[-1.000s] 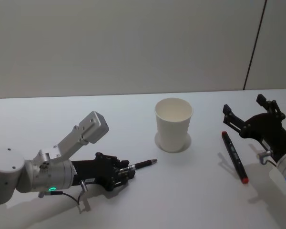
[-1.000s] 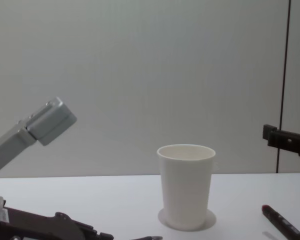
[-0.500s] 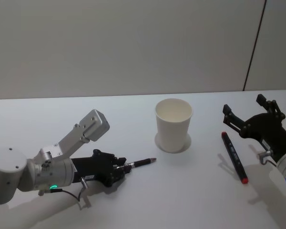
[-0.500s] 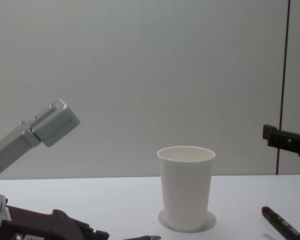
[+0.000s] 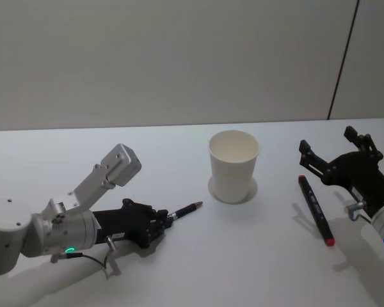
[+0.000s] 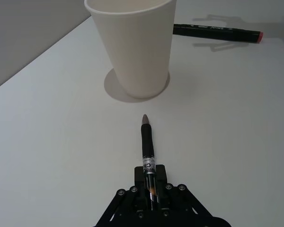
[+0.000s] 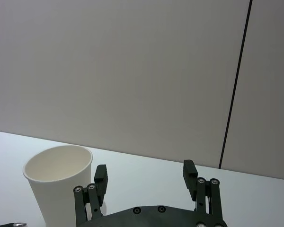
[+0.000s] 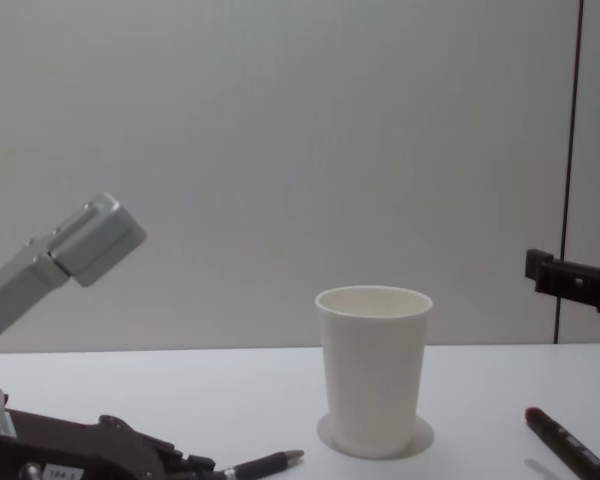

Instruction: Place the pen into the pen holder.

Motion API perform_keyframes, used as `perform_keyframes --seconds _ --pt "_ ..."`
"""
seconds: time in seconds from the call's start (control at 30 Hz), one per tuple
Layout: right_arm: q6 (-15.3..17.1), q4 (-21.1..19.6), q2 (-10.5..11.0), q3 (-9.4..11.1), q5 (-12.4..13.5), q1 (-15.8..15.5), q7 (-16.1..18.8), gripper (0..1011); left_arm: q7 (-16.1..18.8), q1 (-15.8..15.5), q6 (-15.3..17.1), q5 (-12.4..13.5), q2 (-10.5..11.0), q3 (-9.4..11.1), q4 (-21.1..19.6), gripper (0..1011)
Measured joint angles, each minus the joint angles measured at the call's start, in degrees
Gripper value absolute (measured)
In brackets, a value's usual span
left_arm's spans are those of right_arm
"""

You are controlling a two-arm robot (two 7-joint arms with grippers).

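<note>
The desk (image 5: 243, 262) is carrying everything. The left gripper (image 5: 161, 222) is hovering low over it, and the right gripper (image 5: 327, 142) is hanging with its fingers spread wide apart. The cup (image 5: 233, 167) is standing upright ahead of the left fingers, apart from them. A marker (image 5: 315, 210) is lying flat well below the right fingers. The left fingers are clamping the rear end of the pen (image 5: 184, 210), its tip pointing toward the cup.

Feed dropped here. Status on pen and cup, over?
Left gripper shut on pen, low, tip toward cup. Right gripper open, parked high above marker level, right of cup. Cup upright, nothing between it and pen.
</note>
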Motion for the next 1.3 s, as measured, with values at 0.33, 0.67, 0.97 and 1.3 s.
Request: perform_keyframes --seconds 0.33,0.67,0.97,1.3 --pt "0.00 0.00 0.00 0.00 0.00 0.00 0.00 1001 -1.60 0.30 -0.26 -2.40 0.62 -0.18 -0.10 140" --pt "0.00 0.00 0.00 0.00 0.00 0.00 0.00 1001 -1.77 1.03 -1.12 -5.98 1.23 -0.41 -0.54 140" --pt "0.00 0.00 0.00 0.00 0.00 0.00 0.00 1001 0.89 1.62 -2.90 -10.41 1.84 -1.46 -1.62 139" --pt "0.00 0.00 0.00 0.00 0.00 0.00 0.00 1001 4.76 2.51 -5.56 -15.52 2.63 -2.67 -2.86 140"
